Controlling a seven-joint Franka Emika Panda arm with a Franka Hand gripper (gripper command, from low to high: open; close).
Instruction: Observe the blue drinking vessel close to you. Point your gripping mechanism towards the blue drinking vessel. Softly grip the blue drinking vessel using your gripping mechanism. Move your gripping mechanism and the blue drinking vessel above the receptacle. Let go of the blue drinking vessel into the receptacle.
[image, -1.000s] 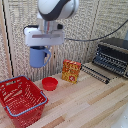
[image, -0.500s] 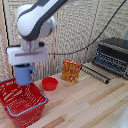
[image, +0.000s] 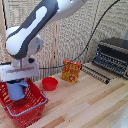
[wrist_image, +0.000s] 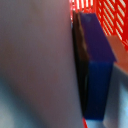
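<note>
The blue mug (image: 17, 90) hangs under my gripper (image: 18, 84), held between the fingers, partly down inside the red wire basket (image: 31, 108) at the exterior view's left. The white gripper body sits just above the basket's rim. In the wrist view a pale blurred surface, the mug's wall (wrist_image: 35, 65), fills most of the picture. It presses against a dark blue finger (wrist_image: 95, 60), with red basket mesh (wrist_image: 112, 20) behind.
A small red bowl (image: 50, 83) lies on the wooden table beside the basket. An orange box (image: 71, 71) stands to the right of it. A dark toaster oven (image: 112, 55) with its door down sits at the exterior view's right.
The arm has carried the mug leftward from above the red bowl to over the basket and lowered it into the basket's opening.
</note>
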